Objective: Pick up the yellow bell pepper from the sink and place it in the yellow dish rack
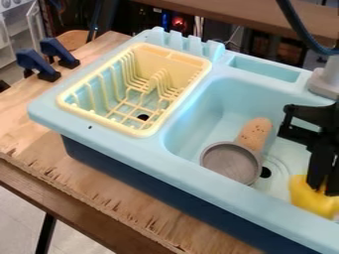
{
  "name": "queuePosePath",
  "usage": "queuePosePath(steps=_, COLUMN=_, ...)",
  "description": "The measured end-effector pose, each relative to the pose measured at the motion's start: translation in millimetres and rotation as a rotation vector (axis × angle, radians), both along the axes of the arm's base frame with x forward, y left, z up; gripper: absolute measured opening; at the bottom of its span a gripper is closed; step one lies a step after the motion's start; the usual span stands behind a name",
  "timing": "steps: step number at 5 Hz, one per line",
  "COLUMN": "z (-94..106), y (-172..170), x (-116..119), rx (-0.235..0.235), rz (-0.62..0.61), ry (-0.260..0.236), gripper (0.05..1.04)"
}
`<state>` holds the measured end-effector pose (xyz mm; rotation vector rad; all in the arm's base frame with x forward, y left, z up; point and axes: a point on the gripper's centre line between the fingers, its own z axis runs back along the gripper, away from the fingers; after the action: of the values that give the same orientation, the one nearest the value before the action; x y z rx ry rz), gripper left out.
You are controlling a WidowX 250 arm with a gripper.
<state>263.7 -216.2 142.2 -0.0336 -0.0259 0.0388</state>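
Wooden tabletop (119,203) supports a sink (142,149); the end effector (322,191) meets a yellow object (306,198), grip unclear.

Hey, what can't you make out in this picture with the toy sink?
Camera view:
- Yellow thing: partly covered by the black gripper; I can't tell what it is or whether it's gripped.
- Gray faucet base: cut off by the right edge.
- Robot arm above the gripper: cut off by the right edge.
- Basin floor beneath the gray pan: hidden by the pan.
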Motion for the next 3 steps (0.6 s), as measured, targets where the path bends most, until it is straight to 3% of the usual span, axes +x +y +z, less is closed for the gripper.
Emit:
queuePosePath(steps=1, z=11.9, y=2, x=-6, rx=-0.021, rz=-0.014, ry=-0.01, gripper=0.126)
queuePosePath(steps=2, z=31.5, y=4, x=-18, rx=0.023, rz=-0.067, ry=-0.023, gripper=0.121)
queuePosePath(steps=3, z=61.6, y=16, x=-31, rx=0.03, rz=-0.063, ry=-0.073, gripper=0.121)
